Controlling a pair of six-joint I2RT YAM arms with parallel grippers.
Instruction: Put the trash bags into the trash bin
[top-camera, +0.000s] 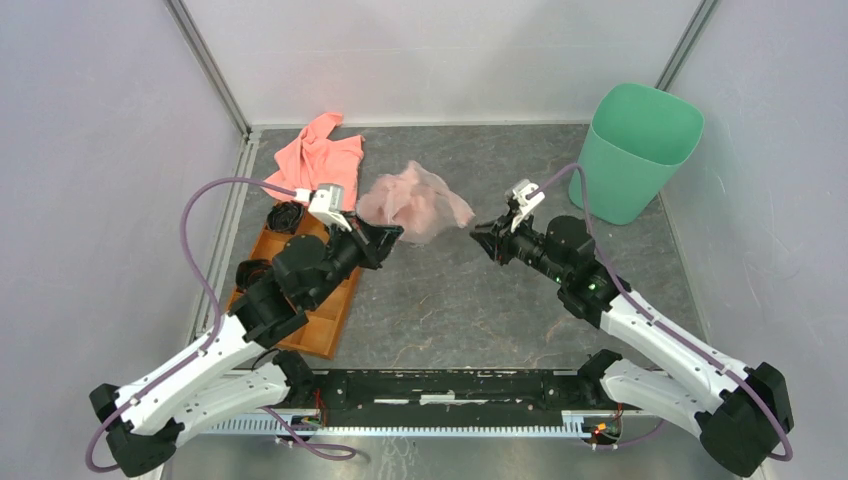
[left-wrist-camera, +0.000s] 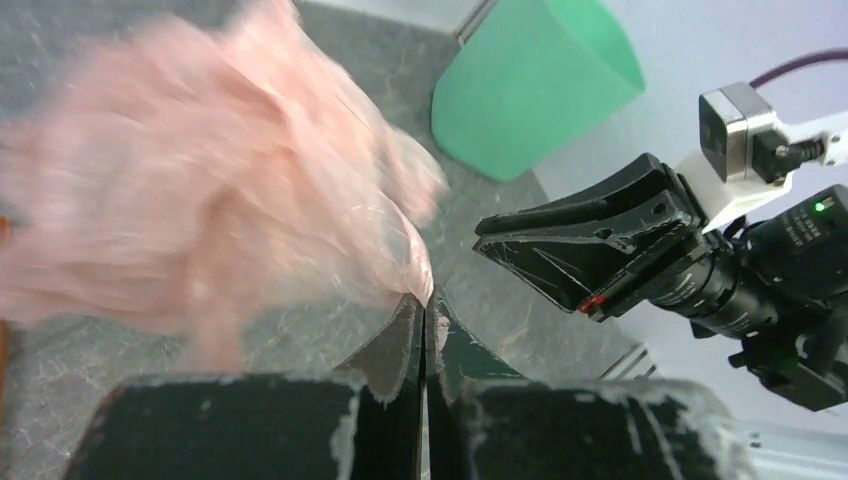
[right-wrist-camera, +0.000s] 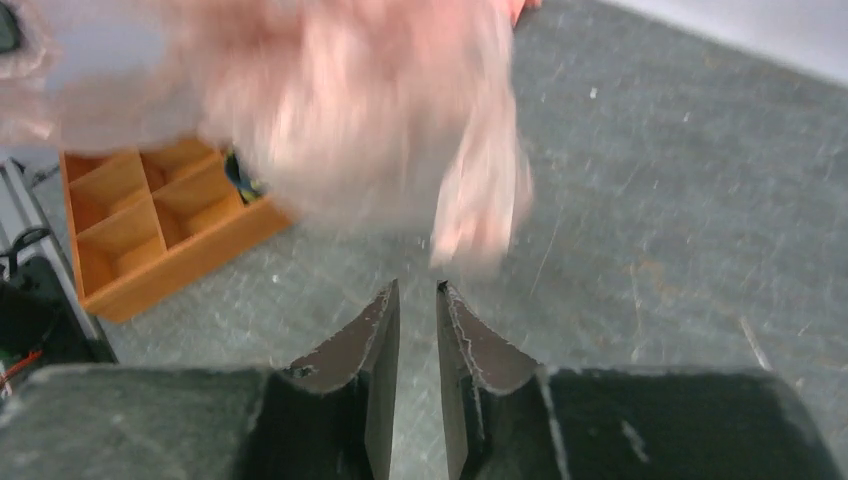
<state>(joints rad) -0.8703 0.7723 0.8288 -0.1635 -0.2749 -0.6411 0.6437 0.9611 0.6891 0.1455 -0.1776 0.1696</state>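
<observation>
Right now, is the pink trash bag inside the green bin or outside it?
Outside. The trash bag is pinched, bunched, in the left hand, well apart from the trash bin.

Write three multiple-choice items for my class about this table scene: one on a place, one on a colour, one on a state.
1. Where does the trash bin stand?
A. far right corner
B. far left corner
C. near edge, centre

2. What colour is the compartmented tray?
A. blue
B. orange
C. white

3. What is the left pincer doing?
A. wide open, holding nothing
B. shut on the trash bag
C. gripping the bin's rim

Answers:
1 A: the top view shows it at the far right of the table.
2 B: its walls and dividers show orange in the right wrist view.
3 B: the left wrist view shows it pinched on the pink film.
</observation>
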